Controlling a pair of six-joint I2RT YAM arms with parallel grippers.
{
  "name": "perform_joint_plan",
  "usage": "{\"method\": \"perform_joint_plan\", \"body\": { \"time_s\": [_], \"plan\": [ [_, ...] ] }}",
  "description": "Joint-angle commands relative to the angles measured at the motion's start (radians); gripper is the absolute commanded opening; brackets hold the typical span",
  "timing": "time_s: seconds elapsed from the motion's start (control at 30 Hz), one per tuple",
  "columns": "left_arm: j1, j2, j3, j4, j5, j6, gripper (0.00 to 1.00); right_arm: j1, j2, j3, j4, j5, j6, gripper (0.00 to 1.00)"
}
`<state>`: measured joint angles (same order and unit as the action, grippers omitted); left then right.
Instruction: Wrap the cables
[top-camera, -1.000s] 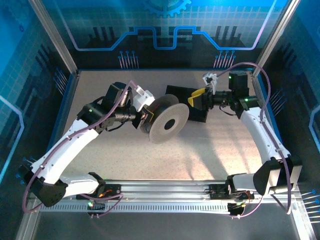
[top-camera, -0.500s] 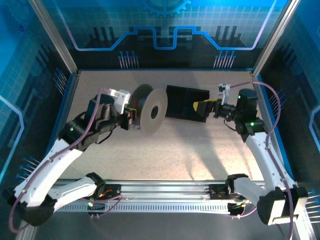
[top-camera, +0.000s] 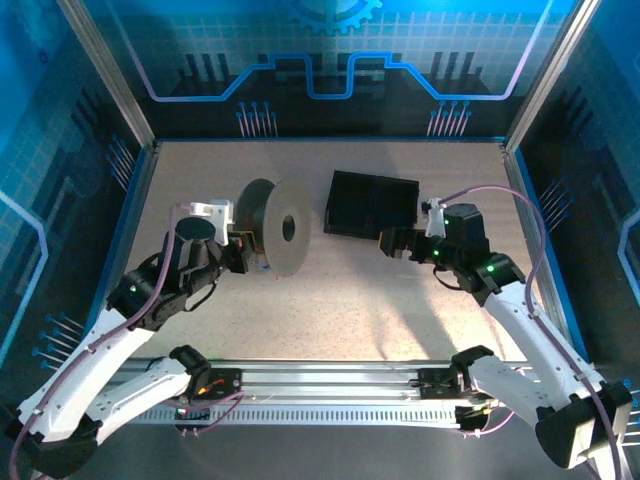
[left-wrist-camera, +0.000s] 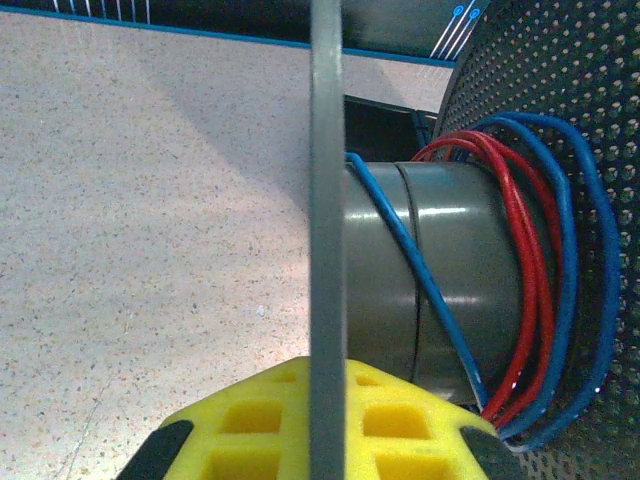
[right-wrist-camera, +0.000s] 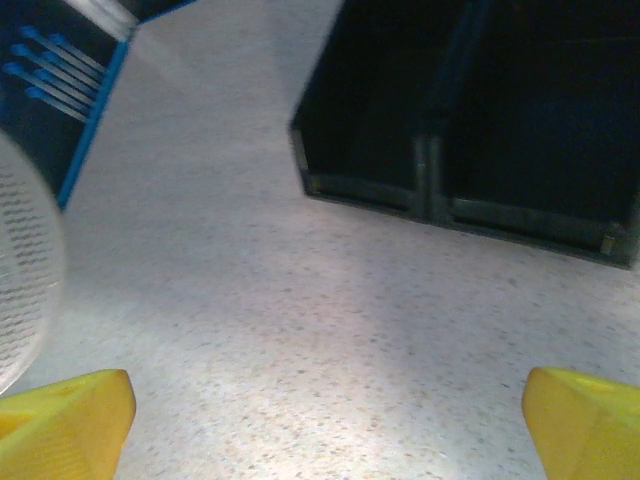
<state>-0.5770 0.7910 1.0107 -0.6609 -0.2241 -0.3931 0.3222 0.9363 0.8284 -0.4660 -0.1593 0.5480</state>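
One spool (top-camera: 285, 228) carries one blue cable (left-wrist-camera: 412, 268) and one red cable (left-wrist-camera: 535, 260). Left fingers (left-wrist-camera: 260, 420) clench its flange. Right fingers (right-wrist-camera: 70, 415) are spread wide and empty near one black bin (top-camera: 370, 203).

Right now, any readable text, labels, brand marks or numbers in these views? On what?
None readable.
The spool: plain perforated flanges, no label.
The cables: no print visible on the blue or the red.
The black bin: no marking.
The back wall: gear and circuit-line graphic only, no letters or digits.
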Motion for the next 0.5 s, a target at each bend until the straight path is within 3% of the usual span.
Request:
{"method": "perform_joint_plan", "body": {
  "time_s": [0.0,0.2,0.4,0.47],
  "plan": [
    [0.006,-0.005,0.002,0.1,-0.025,-0.033,0.0,-0.006,0.004,0.027,-0.049,0.112,0.062,1.0],
    [0.008,0.011,-0.004,0.112,-0.01,-0.044,0.0,-0.063,-0.012,0.034,-0.052,0.049,0.105,1.0],
    [0.024,0.035,-0.031,0.156,0.039,-0.091,0.0,-0.181,-0.04,-0.007,-0.006,-0.102,0.04,1.0],
    [0.049,0.04,-0.074,0.207,0.059,-0.128,0.0,-0.187,-0.071,-0.051,0.042,-0.101,0.009,1.0]
  ]
}}
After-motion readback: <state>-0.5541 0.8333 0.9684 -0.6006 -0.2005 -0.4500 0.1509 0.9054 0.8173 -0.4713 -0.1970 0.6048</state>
